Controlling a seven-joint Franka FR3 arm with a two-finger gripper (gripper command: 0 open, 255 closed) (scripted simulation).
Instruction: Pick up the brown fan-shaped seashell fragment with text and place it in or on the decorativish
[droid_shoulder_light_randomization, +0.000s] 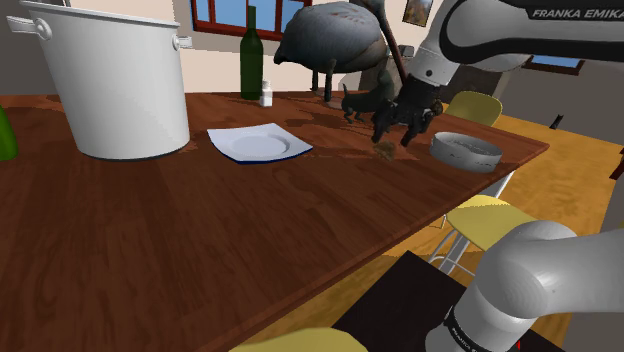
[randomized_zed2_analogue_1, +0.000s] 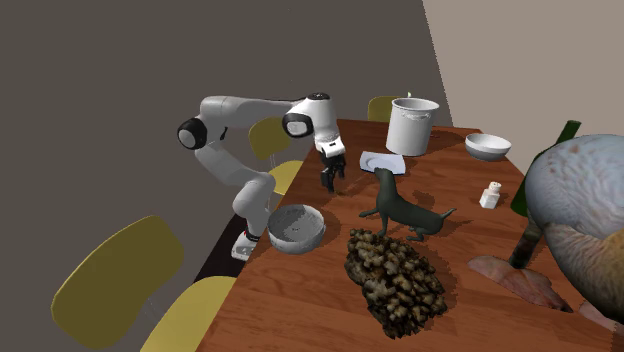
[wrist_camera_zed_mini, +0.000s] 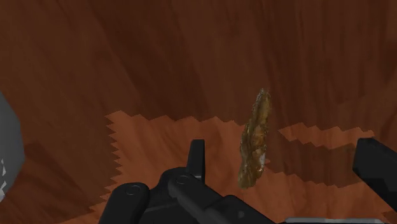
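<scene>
End effector (wrist_camera_zed_mini: 284, 153) wide open, brown shell fragment (wrist_camera_zed_mini: 256, 137) between its 2 fingers (wrist_camera_zed_mini: 197, 160), clear of both

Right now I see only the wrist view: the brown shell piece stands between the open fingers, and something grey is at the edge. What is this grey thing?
Observer: It is a grey bowl. It sits on the table, at the shoulder view's right of the gripper, near the table's edge.
Operator: Is there another dish?
Observer: Yes, a white plate lies at the shoulder view's left of the shell fragment.
Operator: Is something tall close by?
Observer: A dark animal figurine stands close to the gripper, at its upper left in the shoulder view.
</scene>
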